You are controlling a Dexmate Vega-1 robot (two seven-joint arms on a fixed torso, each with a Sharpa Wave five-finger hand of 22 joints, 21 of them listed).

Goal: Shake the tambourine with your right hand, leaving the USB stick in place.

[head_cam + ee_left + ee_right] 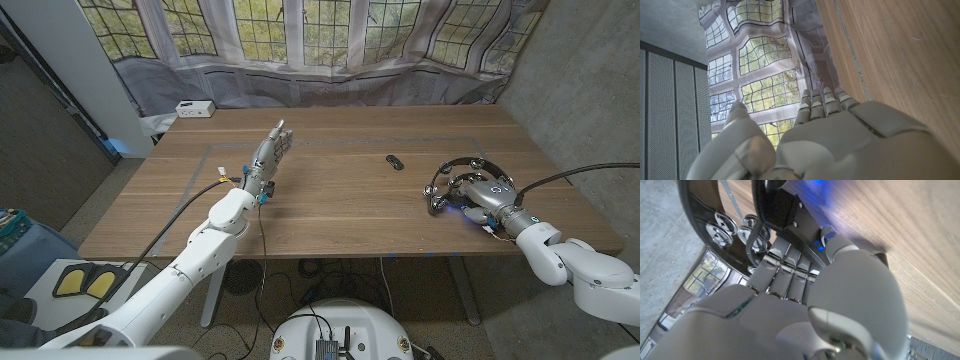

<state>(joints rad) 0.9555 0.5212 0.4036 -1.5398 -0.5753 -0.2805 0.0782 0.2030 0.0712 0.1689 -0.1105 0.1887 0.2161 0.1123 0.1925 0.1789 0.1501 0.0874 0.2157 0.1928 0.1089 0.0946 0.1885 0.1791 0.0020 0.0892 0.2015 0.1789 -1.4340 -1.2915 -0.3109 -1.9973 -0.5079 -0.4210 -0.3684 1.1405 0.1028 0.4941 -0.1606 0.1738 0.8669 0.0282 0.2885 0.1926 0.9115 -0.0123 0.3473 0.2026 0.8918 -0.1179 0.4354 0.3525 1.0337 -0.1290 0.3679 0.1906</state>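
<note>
The black half-moon tambourine with silver jingles [458,180] is gripped by the right hand [478,193] low over the wooden surface [340,200] (shaking looks still left). The small black USB stick [396,162] sits untouched nearby. The left hand [270,152] is held released, fingers straight.

Brown wooden counter [330,205] stands before a draped backdrop printed with leaded windows [330,40]. Grey concrete wall [590,80] at right; grey floor [125,185].

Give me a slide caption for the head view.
Right hand grips the tambourine; USB stick lies apart.
</note>
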